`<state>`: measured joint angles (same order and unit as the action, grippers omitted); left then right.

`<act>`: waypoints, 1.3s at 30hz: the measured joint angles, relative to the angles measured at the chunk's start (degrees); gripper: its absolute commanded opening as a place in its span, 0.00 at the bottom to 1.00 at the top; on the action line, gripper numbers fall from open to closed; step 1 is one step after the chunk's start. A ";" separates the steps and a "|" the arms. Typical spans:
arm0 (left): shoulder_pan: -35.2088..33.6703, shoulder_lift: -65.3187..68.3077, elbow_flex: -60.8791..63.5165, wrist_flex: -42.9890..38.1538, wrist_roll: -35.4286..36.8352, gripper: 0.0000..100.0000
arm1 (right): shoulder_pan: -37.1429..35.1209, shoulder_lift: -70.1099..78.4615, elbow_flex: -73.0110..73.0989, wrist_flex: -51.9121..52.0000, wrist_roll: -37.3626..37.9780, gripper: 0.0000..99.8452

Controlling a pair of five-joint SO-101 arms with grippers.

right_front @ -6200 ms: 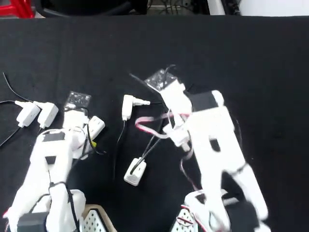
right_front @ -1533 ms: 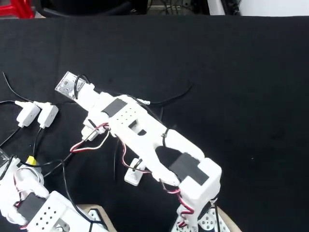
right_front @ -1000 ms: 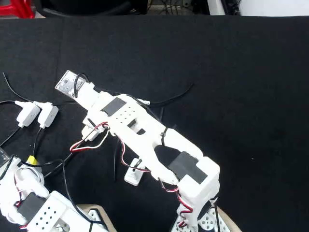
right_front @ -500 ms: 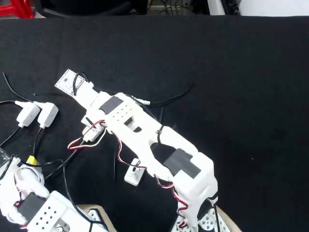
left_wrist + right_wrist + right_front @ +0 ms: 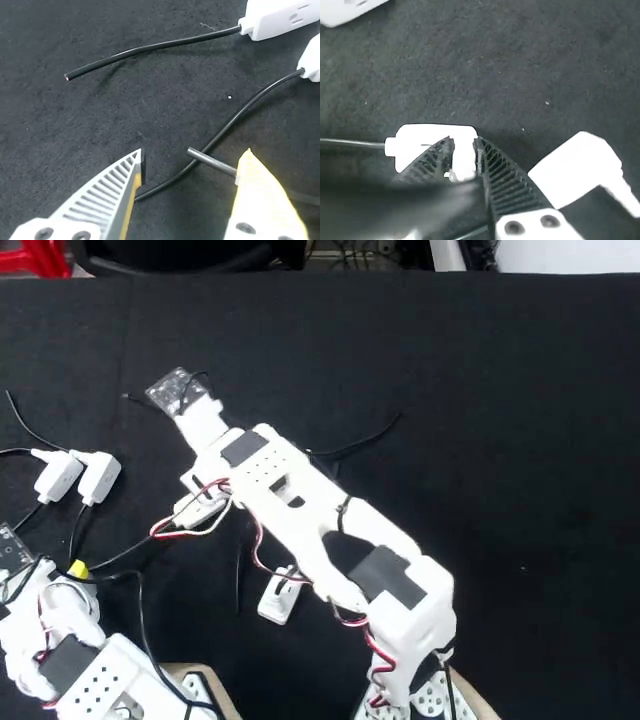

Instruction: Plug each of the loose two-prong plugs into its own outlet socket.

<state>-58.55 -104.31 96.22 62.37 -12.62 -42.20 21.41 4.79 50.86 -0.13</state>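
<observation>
My right gripper (image 5: 464,145) is shut on a white block (image 5: 427,142) at the end of a black cord; I cannot tell whether it is a plug or a socket. Beside it lies a white angled plug (image 5: 577,167). In the high view my right arm reaches far left, with its gripper (image 5: 185,405) over the cloth. A white socket (image 5: 276,600) lies under that arm. Two white cord-end pieces (image 5: 78,477) sit side by side at the left. My left gripper (image 5: 192,155) hangs open over a black cable (image 5: 235,117), near a slotted socket (image 5: 285,17).
A black cloth (image 5: 500,390) covers the table, bare on its right half. Loose black cables (image 5: 355,443) trail across the middle and left. My left arm's base (image 5: 60,660) sits at the front left corner. A cut cable end (image 5: 67,77) lies ahead of the left gripper.
My right gripper has swung right and a little farther back over the last half second. The left arm's wrist at the front left has shifted slightly.
</observation>
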 measured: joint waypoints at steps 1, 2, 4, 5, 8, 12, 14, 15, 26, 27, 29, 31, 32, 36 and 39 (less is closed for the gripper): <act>0.00 0.00 0.00 0.00 0.00 0.30 | 0.00 -0.88 1.67 -1.23 -1.32 0.01; 0.00 0.00 0.00 0.00 0.00 0.30 | 0.00 -1.85 3.43 -2.90 -1.93 0.01; 0.00 0.00 0.00 0.00 0.00 0.30 | 0.00 -4.40 7.47 -6.68 -2.46 0.01; 0.00 0.00 0.00 0.00 0.00 0.30 | 0.09 -5.36 9.49 -8.62 -2.64 0.01; 0.00 0.00 0.00 0.00 0.00 0.30 | 0.09 -7.21 13.80 -13.54 -2.11 0.02; 0.00 0.00 0.00 0.00 0.00 0.30 | -0.35 -7.65 14.95 -14.86 1.93 0.02; 0.00 0.00 0.00 0.00 0.00 0.30 | -0.79 -7.74 14.95 -14.86 3.69 0.06; 0.00 0.00 0.00 0.00 0.00 0.30 | -0.88 -7.82 14.95 -14.86 4.13 0.08; 0.00 0.00 0.00 0.00 -0.09 0.30 | -0.79 -7.03 16.26 -11.60 5.19 0.12; 0.00 0.00 0.00 0.00 -0.09 0.30 | -0.79 -7.03 16.26 -11.60 5.19 0.13; 0.00 0.00 0.00 0.00 -0.09 0.30 | -0.79 -7.03 16.26 -11.60 5.19 0.13; 0.00 0.00 0.00 0.00 -0.09 0.30 | -0.79 -7.03 16.26 -11.34 5.19 0.13; 0.00 0.00 0.00 0.00 -0.09 0.30 | -0.79 -7.03 15.91 -11.08 5.19 0.13; 0.00 0.00 0.00 0.00 -0.09 0.30 | -2.02 -7.03 13.80 -7.12 5.19 0.13; 0.00 0.00 0.00 0.00 -0.09 0.30 | -3.08 -7.91 12.22 -1.93 5.36 0.13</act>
<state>-58.55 -104.31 96.22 62.37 -12.70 -45.27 13.49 17.01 48.92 5.23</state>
